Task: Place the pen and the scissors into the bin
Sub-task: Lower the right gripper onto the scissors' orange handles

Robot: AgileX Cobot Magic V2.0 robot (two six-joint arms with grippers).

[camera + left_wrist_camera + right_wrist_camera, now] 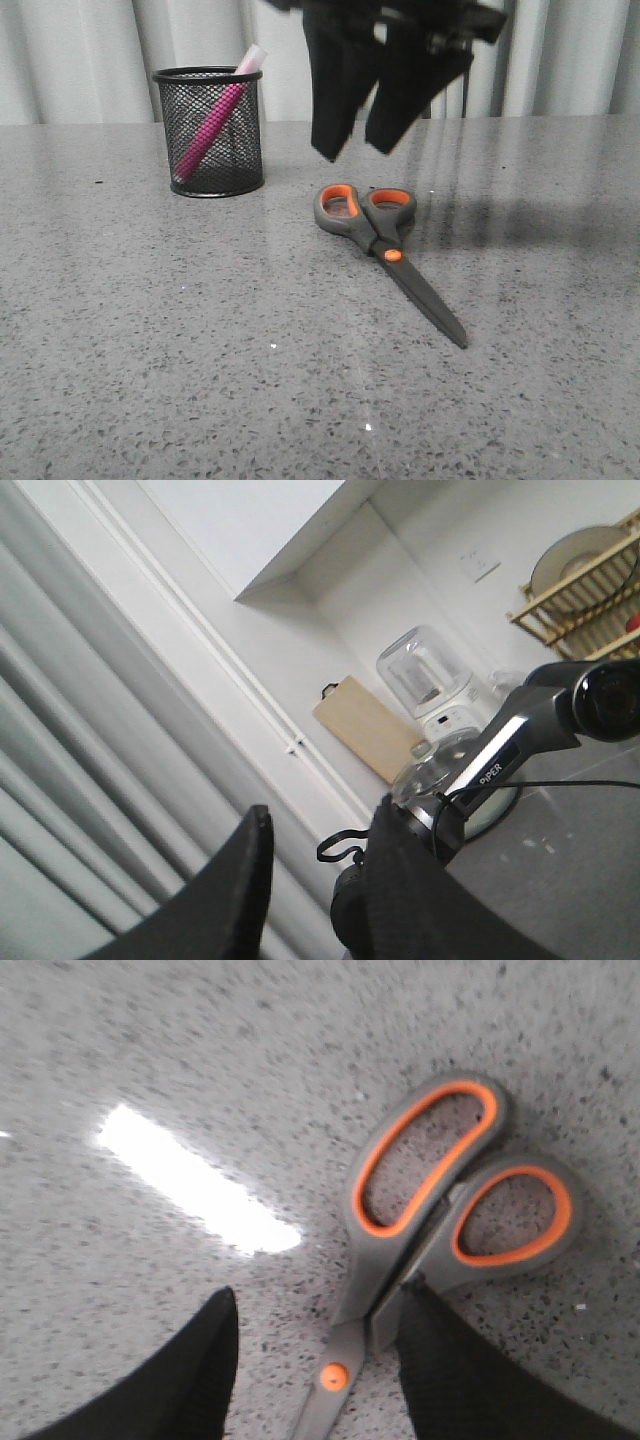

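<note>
The scissors [385,245] lie flat and closed on the grey table, orange-lined handles toward the back, blades pointing to the front right. My right gripper [358,150] hangs open a little above the handles, touching nothing. From the right wrist, the scissors [430,1220] show between and beyond that gripper [320,1300], with the orange pivot dot between its fingers. The pink pen [212,125] leans inside the black mesh bin [240,150] at the back left, its pale cap over the rim. My left gripper [323,810] is open, empty, raised and aimed at the curtains.
The speckled grey table [150,330] stretches toward a curtain [90,50] at the back. The left wrist view takes in the right arm [500,755], a wooden board [365,725] and a glass appliance [425,675] beyond the table.
</note>
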